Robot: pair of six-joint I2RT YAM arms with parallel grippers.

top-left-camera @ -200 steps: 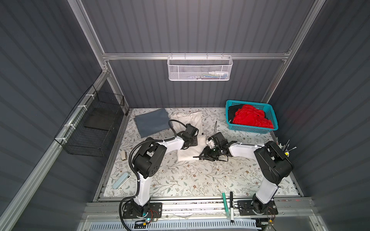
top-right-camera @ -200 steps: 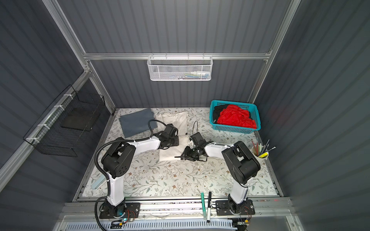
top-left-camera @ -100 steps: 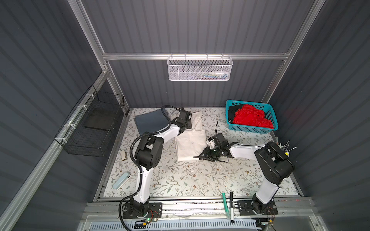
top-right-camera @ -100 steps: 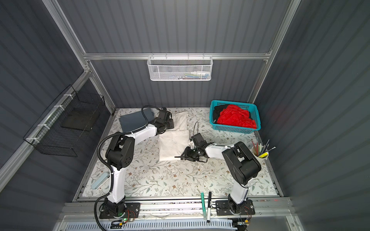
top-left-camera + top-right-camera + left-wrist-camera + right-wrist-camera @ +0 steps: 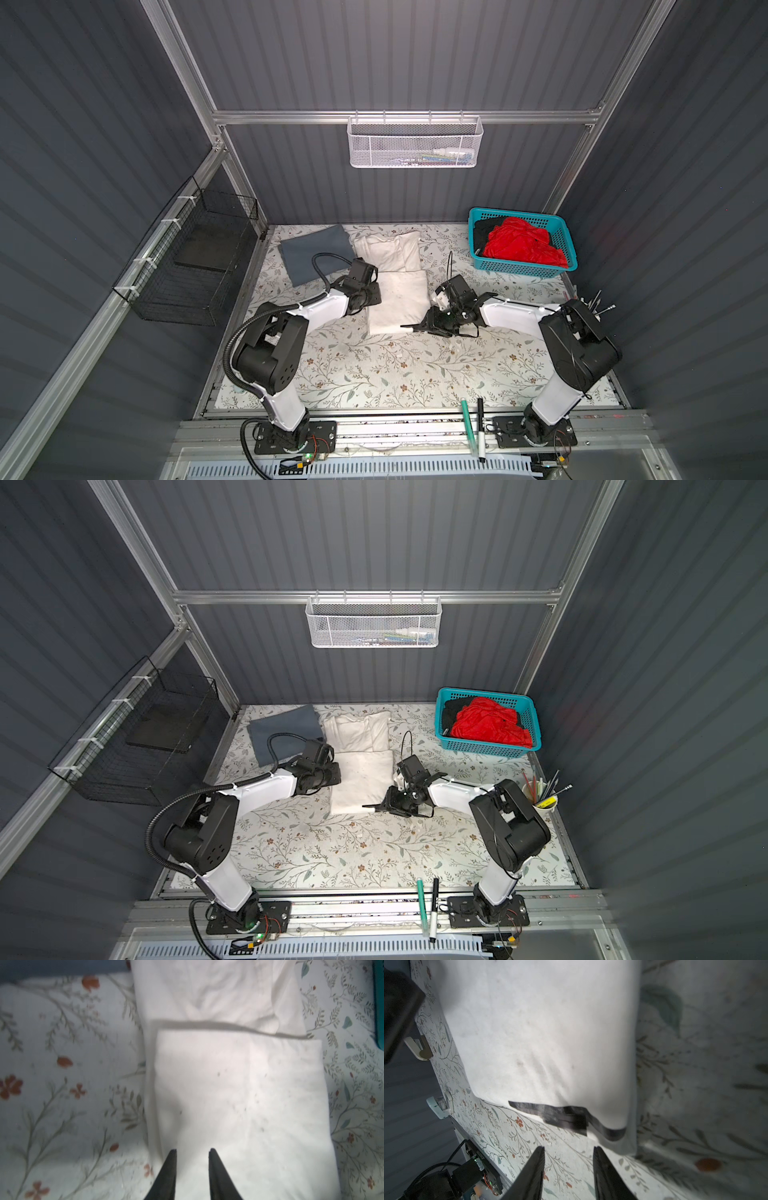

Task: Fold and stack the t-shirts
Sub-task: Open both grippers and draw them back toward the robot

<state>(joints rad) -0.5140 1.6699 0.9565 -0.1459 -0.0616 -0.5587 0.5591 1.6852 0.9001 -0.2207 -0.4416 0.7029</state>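
Left wrist view: your left gripper (image 5: pixel 192 1149) is part-open and empty over the off-white t-shirt (image 5: pixel 239 1095) edge. Shirt lies mid-table between both grippers, long axis front-to-back. Right gripper (image 5: pixel 569 1147) is part-open and empty, beside its near corner.

- My left gripper (image 5: pixel 192 1149), jaws parted, poised over the folded off-white t-shirt (image 5: pixel 239 1095).
- Faint dark specks (image 5: pixel 218 1074) dot its top layer.
- The floral table covering (image 5: pixel 62 1064) shows on either side.

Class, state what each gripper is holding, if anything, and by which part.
Nothing: left gripper and right gripper both stand open, empty, by the off-white t-shirt.
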